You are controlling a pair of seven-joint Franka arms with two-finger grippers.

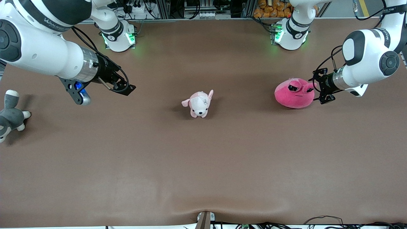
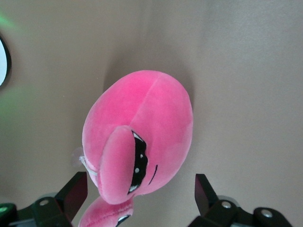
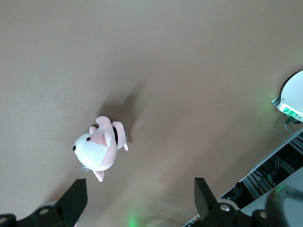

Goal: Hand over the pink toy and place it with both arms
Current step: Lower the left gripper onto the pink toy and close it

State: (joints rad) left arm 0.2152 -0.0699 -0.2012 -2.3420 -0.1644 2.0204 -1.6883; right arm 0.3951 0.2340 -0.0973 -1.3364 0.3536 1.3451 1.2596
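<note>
The pink toy (image 1: 295,93), a round hot-pink blob plush with droopy black eyes, sits on the brown table toward the left arm's end. My left gripper (image 1: 319,86) is well above the table near it, on the side toward the left arm's end. In the left wrist view the pink toy (image 2: 142,127) fills the middle. My left gripper (image 2: 139,191) is open there, with the toy's eye stalks showing between the fingers without being pinched. My right gripper (image 1: 125,87) hangs over the table toward the right arm's end. It is open and empty in the right wrist view (image 3: 139,198).
A small pale pink-and-white puppy plush (image 1: 199,104) stands mid-table and shows in the right wrist view (image 3: 99,149). A grey plush (image 1: 9,116) lies at the right arm's end of the table. The arm bases (image 1: 119,35) (image 1: 291,33) stand at the table's edge farthest from the front camera.
</note>
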